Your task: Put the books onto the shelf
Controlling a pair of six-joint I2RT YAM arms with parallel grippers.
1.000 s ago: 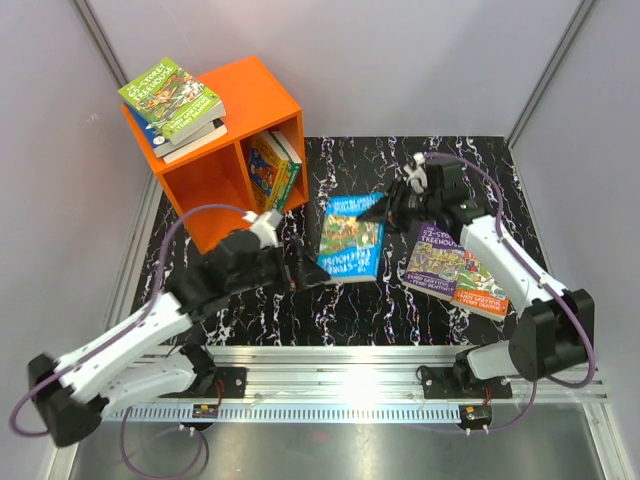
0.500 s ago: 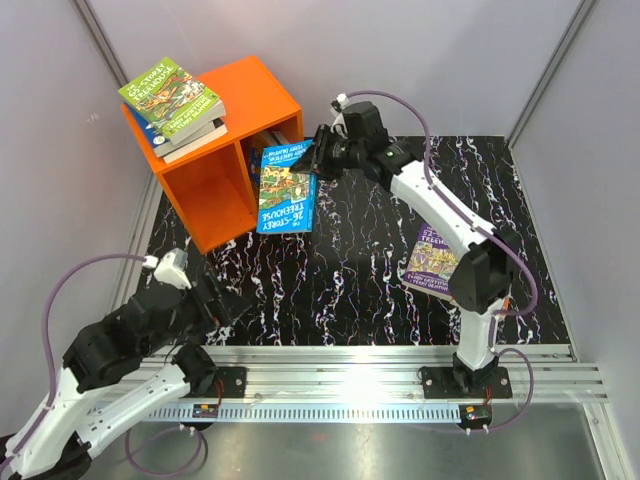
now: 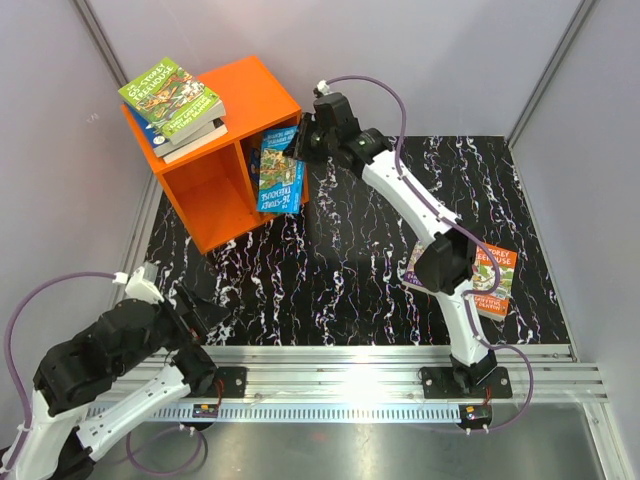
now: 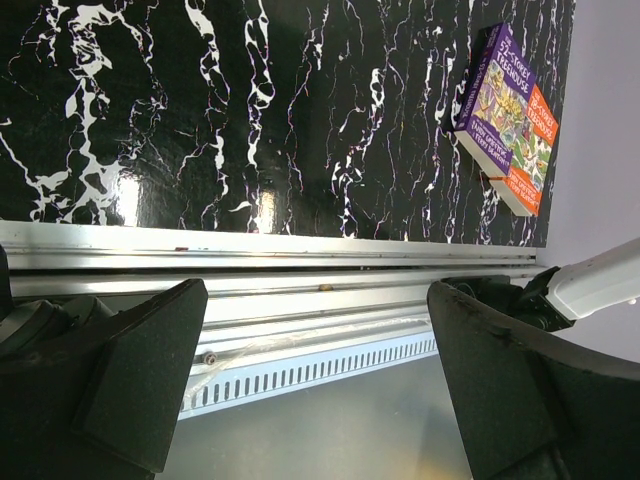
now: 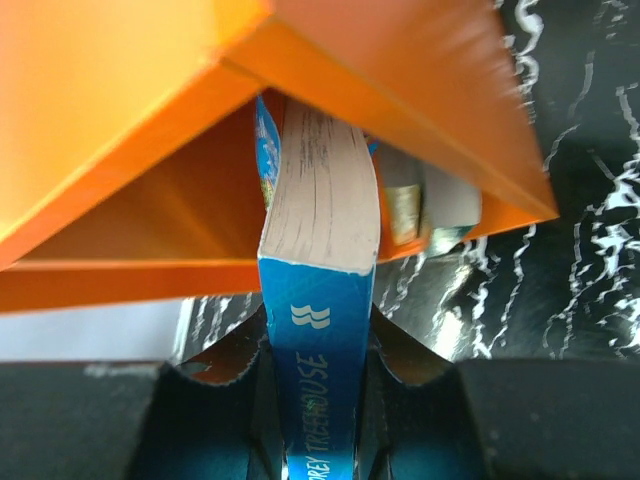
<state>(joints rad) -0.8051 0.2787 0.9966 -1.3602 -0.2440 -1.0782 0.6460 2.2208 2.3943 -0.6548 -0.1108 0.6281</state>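
Far left corner of the tabletop [image 3: 350, 270] is where the orange shelf [image 3: 215, 165] sits, turned at an angle. There's a stack of books [image 3: 172, 102] lying flat on its roof, green cover on top. A couple more books [image 5: 405, 205] stand in the right compartment, which makes that opening a tight spot. The wrist view shows them just right of the incoming one, with the shelf's top board close above.

Over on the right side of the tabletop, well apart from the shelf, a purple book [image 4: 495, 100] lies on top of an orange book [image 3: 497, 282]. From above, the right arm's elbow crosses over part of that pair. A metal rail [image 3: 350, 358] runs along the near edge.

The right arm is stretched all the way across to the shelf. The right fingers [image 5: 400, 370] are clamped on the blue book [image 3: 280, 178], one on each cover, with the spine facing the wrist camera. The page edge points into the mouth of the right compartment. From above the book hangs tilted in front of that opening, off the tabletop. I can't tell if it touches the standing books.

The left arm is tucked back at the near left corner. The left fingers [image 4: 140, 370] are spread wide with nothing between them, just rail and tabletop below.
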